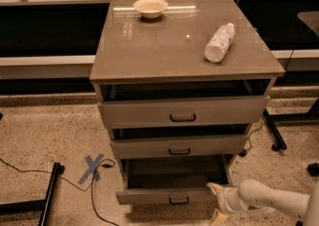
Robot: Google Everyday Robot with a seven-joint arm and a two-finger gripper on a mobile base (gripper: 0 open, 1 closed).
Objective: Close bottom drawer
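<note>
The bottom drawer point(172, 196) of the grey-taupe cabinet is pulled out, and its dark tray interior point(174, 171) shows. It has a shallow front with a small black handle point(178, 200). My gripper point(217, 202) is at the right end of the drawer front, low by the floor, on a white arm coming in from the lower right. Its jaws are open, with one tan fingertip point(214, 188) at the top edge of the front and the other below it. It holds nothing.
The middle drawer point(179, 146) and top drawer point(182, 112) stand slightly open above. A bowl point(150, 7) and a lying white bottle point(219, 43) sit on the cabinet top. Cables, a blue tape X point(92, 167) and a black stand leg point(49, 193) are on the floor at left.
</note>
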